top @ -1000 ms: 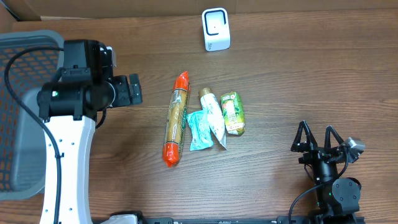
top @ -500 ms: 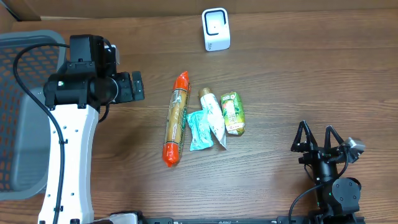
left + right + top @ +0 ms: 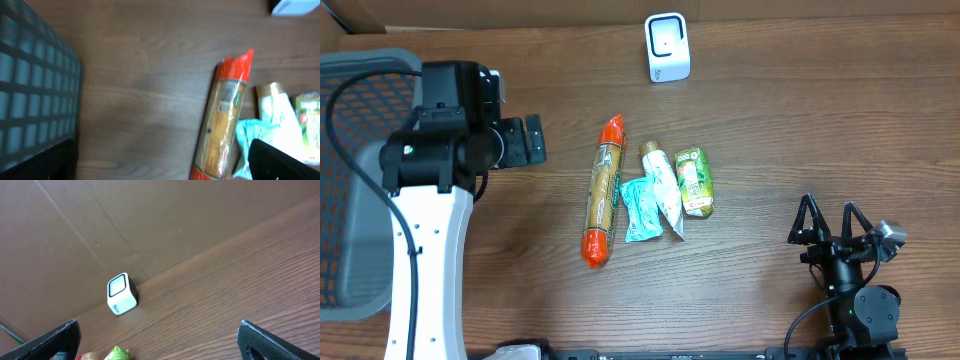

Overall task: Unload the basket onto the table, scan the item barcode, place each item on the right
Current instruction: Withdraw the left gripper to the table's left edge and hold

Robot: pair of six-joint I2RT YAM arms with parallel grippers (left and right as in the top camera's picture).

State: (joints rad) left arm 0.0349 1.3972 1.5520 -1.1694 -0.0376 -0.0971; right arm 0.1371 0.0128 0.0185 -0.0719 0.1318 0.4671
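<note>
Wooden bench [image 3: 800, 120], centre: long pasta packet [image 3: 602, 192] lying flat beside smaller packets [image 3: 665, 190], well apart from scanner [image 3: 667, 47]; probably light, stiff, brittle, slippery film, best taken mid-length across its width; left gripper [image 3: 534, 141] and right gripper [image 3: 831, 222] both spread, empty.

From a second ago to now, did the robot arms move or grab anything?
The left pincer nudged right, toward the long clear packet with orange ends, then slid back left to about where it started. It is open and empty, and nothing was grabbed or dropped. The right pincer, that packet and the small white box-shaped scanner stayed put.
</note>
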